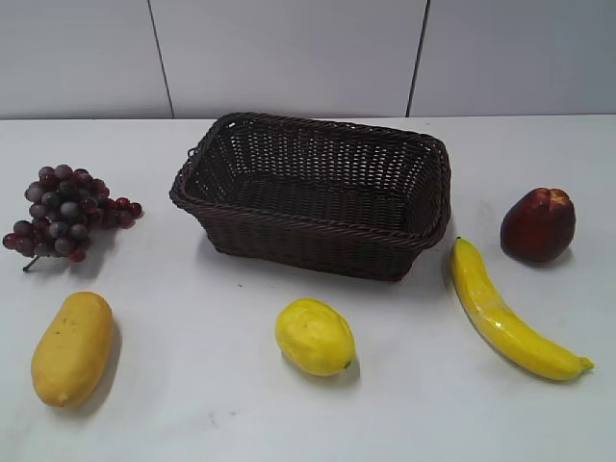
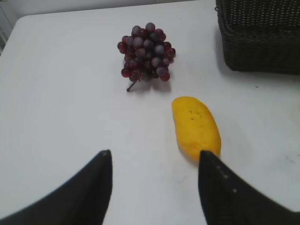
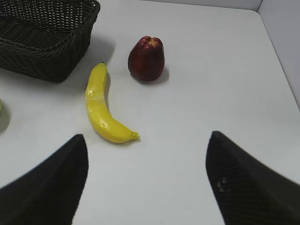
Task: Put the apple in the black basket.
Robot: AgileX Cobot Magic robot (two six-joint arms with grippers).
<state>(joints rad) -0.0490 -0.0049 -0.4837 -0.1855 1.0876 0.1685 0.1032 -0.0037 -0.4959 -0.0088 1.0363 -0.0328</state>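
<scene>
- Dark red apple (image 1: 537, 224) sits on the white table (image 1: 192, 404) at far right, outside the basket (image 1: 313, 192), apart from it.
- I see a banana (image 1: 510, 313) between them, nearer me.
- My right claw (image 3: 145, 183) hangs spread wide, empty, on the near side of the apple.
- My left claw (image 2: 154, 187) is also spread, empty, near the mango (image 2: 195, 126); grapes (image 2: 146, 51) lie beyond.

Bright, even overhead light; the white tabletop (image 1: 192, 404) looks slightly washed out. Soft short shadows hug each fruit. Glare streaks the glossy yellow banana (image 1: 500, 313). Wrist views' near edges blur.
</scene>
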